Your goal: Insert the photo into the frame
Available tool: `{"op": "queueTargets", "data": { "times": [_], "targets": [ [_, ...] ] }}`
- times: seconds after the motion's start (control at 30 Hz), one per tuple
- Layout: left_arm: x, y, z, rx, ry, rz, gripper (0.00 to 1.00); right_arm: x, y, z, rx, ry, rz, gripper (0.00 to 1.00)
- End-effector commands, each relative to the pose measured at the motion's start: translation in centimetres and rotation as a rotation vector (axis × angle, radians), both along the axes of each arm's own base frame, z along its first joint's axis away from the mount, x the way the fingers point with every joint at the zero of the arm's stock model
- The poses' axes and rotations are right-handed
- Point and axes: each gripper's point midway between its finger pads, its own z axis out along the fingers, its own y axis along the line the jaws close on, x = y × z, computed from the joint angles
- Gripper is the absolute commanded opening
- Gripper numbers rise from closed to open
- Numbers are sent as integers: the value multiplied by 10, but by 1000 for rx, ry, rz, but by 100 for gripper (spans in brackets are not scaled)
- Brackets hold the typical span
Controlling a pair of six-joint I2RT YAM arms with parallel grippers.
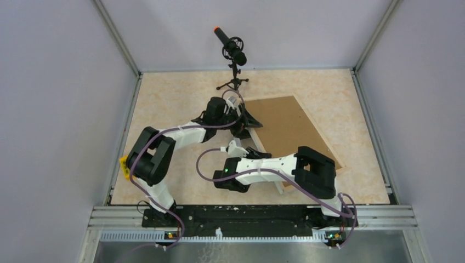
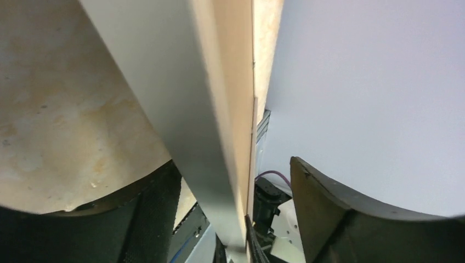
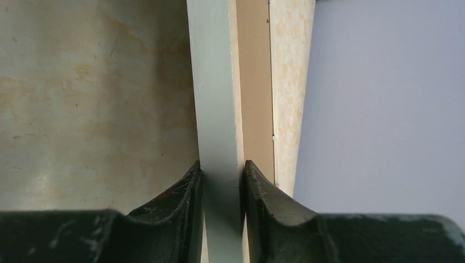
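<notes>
frame (image 3: 216,109): likely stiff, light; pinch its narrow pale rail | right end effector (image 3: 222,164): clamped on rail | left end effector (image 2: 231,164): released, straddling rail

Frame (image 3: 216,109) — rim is showing smooth, matt, whitish paint, with pale wood along one edge. Board (image 1: 288,129) is looking like brown fibreboard, matt and flat. Table (image 1: 175,98) is presenting a smooth beige marbled top with a faint sheen. Walls (image 1: 55,82) are reading as matt pale grey panels. Arms (image 1: 268,167) are wearing smooth white plastic shells with black plastic joints. Right fingers (image 3: 181,203) are showing matt black plastic, scuffed pale; left fingers (image 2: 159,219) are carrying a finely textured black face. Rail (image 1: 247,216) — ribbed bare metal, gleaming dully.
</notes>
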Motion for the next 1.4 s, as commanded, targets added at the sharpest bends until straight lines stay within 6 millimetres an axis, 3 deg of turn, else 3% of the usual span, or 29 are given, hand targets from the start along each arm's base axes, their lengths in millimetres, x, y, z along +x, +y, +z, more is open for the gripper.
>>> {"op": "queueTargets", "data": {
  "times": [0.0,0.13,0.33,0.43,0.53,0.63,0.8,1.0,1.1,1.27,1.37],
  "targets": [
    [4,7,63,-15,-249,-35,85,13,-6,67,126,-85,-5,0],
    [5,37,81,37,-356,26,98,22,-23,91,252,-29,-8,0],
    [7,118,113,80,-462,219,98,44,-34,115,624,120,65,0],
    [-4,146,118,149,-503,287,98,62,-35,150,815,135,76,0],
    [-29,152,119,133,-519,284,98,82,-37,195,904,79,73,0],
    [-50,153,110,115,-492,264,98,109,-53,236,973,3,47,0],
    [-68,160,101,141,-485,255,98,153,-72,270,1168,-5,37,0],
    [-72,161,101,161,-498,239,98,174,-96,275,1452,47,8,0],
    [-72,159,100,153,-495,225,98,177,-121,259,1561,68,-47,0],
    [-71,156,91,151,-476,206,98,159,-166,212,1703,89,-100,0],
    [-72,154,84,147,-461,193,98,142,-175,165,1660,153,-123,0]
  ]
}}
